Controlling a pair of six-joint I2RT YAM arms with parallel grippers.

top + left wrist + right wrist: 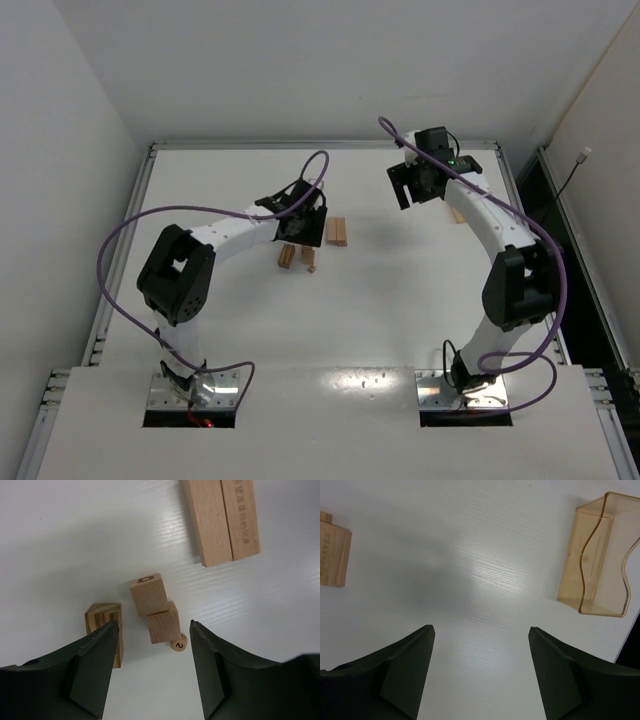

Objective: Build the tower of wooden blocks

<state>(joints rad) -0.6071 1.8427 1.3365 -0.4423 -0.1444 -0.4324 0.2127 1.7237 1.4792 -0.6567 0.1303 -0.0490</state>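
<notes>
Blocks (155, 612), two seen end-on and touching, sit in line with the gap between the left fingers (95, 665), which are spread wide and grip nothing. A third block (103, 625) is partly hidden behind one finger. A round piece (177, 644) marked 2 touches the nearer block. Beyond, two bars (220, 520) lie side by side, cut off at the top. The right fingers (405, 665), wide apart and empty, hang over tabletop (485, 580) between a tray (600, 555) and an edge block (332, 550), itself cut off.

L pincer (154, 623) gap: two blocks (149, 595) inside; third block (102, 616) hard by one finger (95, 660).
</notes>
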